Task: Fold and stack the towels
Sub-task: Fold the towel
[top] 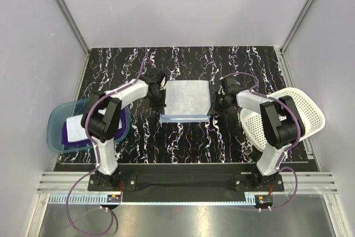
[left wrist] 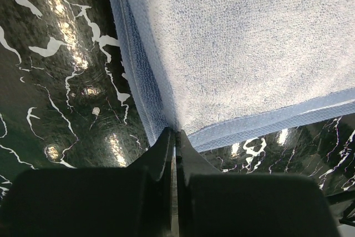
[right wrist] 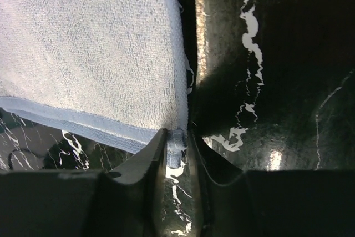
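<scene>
A light blue towel (top: 186, 100) lies spread in the middle of the black marbled table. My left gripper (top: 159, 105) is shut on its near left corner; in the left wrist view the fingertips (left wrist: 166, 140) pinch the towel's (left wrist: 238, 43) hemmed corner. My right gripper (top: 214, 106) is shut on the near right corner; in the right wrist view the towel's (right wrist: 89, 43) hem sits between the fingertips (right wrist: 158, 145). A deep purple towel (top: 69, 136) and a white towel (top: 77, 124) lie in the teal tub.
The translucent teal tub (top: 54, 129) stands at the table's left edge beside the left arm. A white perforated basket (top: 305, 112) lies tilted at the right edge by the right arm. Grey walls close in the back and sides.
</scene>
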